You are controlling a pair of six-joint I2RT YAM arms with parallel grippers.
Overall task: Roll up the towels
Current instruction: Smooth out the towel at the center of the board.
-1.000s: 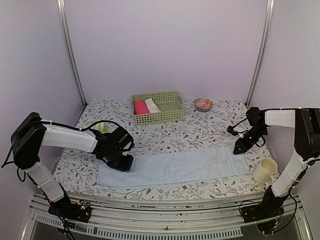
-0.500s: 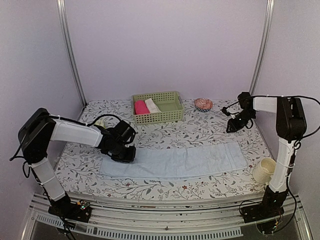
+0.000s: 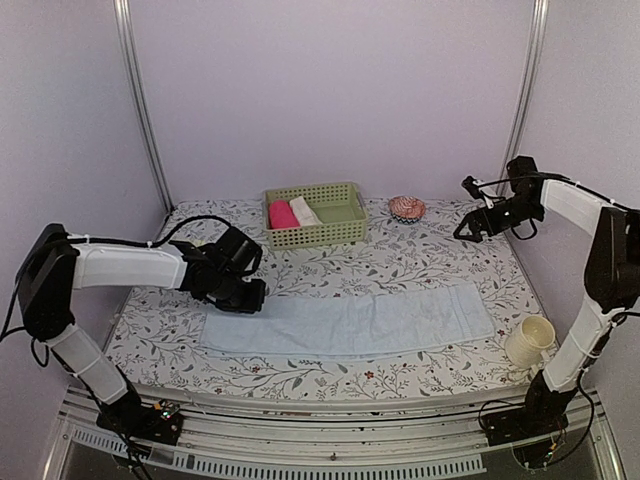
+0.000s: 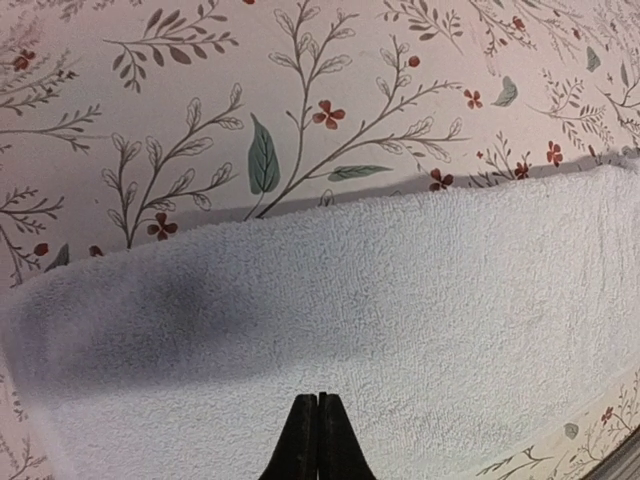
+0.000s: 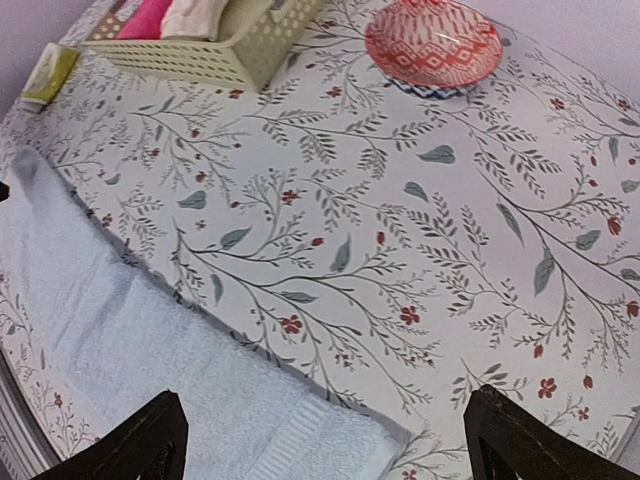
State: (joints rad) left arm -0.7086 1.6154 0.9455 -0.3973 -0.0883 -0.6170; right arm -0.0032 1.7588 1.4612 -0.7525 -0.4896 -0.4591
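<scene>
Your left gripper (image 4: 318, 400) hovered closed and empty over the towel (image 3: 350, 322); right gripper (image 5: 325, 395) gaped empty. Soft, limp: its end likely suited pinching.

**Top external view:** fixed high at the near side of the table (image 3: 420, 262), facing forward and down over its whole surface to the back wall (image 3: 330, 90). **Left wrist view:** close above the light blue towel (image 4: 420, 330), facing down past the left gripper (image 4: 317, 398). **Right wrist view:** raised at the table's right side, facing obliquely leftward; it shares the towel, green basket (image 5: 200, 55) and red bowl (image 5: 432, 40) with the top view.
</scene>
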